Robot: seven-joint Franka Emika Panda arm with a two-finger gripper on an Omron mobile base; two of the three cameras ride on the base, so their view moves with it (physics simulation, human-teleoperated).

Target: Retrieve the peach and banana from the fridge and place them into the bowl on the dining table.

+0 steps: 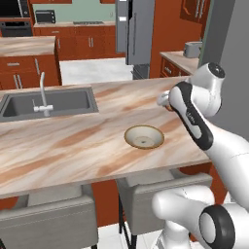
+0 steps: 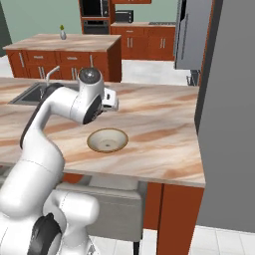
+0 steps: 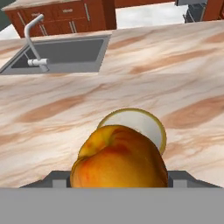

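Above the marbled worktop, the jaws grip the peach high up and short of the bowl, with the sink and its faucet well apart to the left.

light: bright, even, diffuse | shadows: faint, soft inside the shallow round tan bowl | glare: none on the marbled beige bench | focus: slightly soft throughout | edges: undistorted
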